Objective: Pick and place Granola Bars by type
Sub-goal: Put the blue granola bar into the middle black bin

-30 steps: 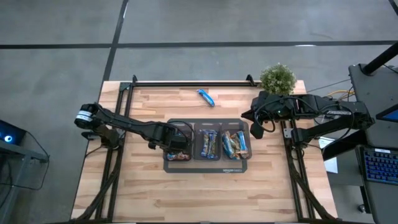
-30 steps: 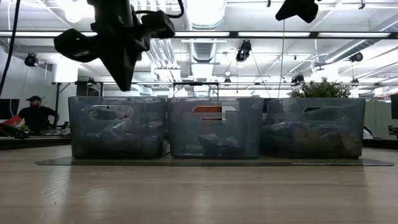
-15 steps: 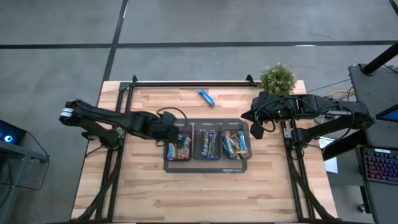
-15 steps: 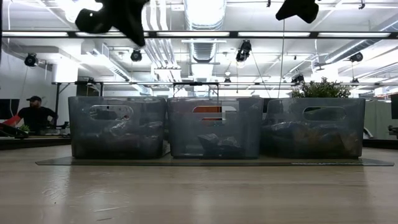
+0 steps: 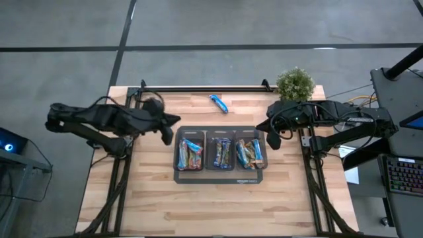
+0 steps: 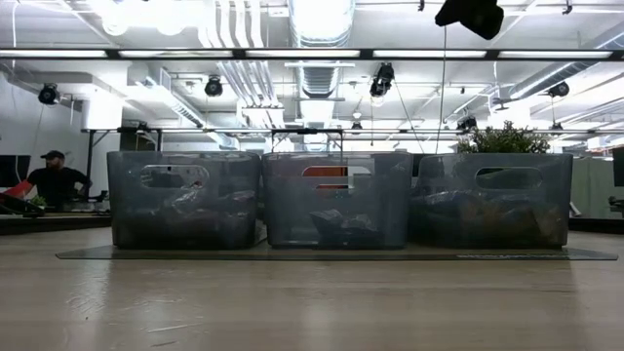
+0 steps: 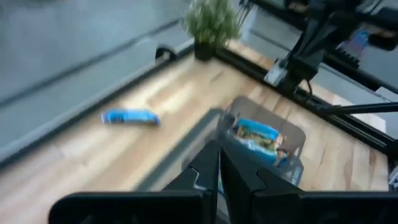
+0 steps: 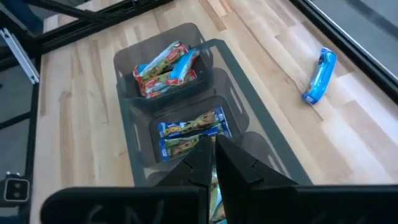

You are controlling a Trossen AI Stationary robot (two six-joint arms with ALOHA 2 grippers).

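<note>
Three clear grey bins stand side by side on a dark tray [image 5: 221,177]. The left bin [image 5: 189,154] holds orange-brown and light blue granola bars, the middle bin [image 5: 221,153] dark blue ones, and the right bin [image 5: 250,153] blue and brown ones. One light blue bar [image 5: 219,103] lies flat on the table beyond the bins; it also shows in the left wrist view [image 7: 130,117] and the right wrist view [image 8: 319,76]. My left gripper [image 5: 168,130] hovers shut left of the bins, holding nothing. My right gripper [image 5: 268,134] waits shut and empty by the tray's right end.
A small potted plant [image 5: 295,83] stands at the table's far right corner. A black rail [image 5: 201,88] runs along the far edge. Bare wood lies in front of the tray and left of it. In the low view, a person [image 6: 54,178] sits in the room behind.
My left gripper has risen from over the left bin and drawn back toward the table's left edge, passing out of the top of the low view. The left bin and its bars now show uncovered. The right arm has kept still.
</note>
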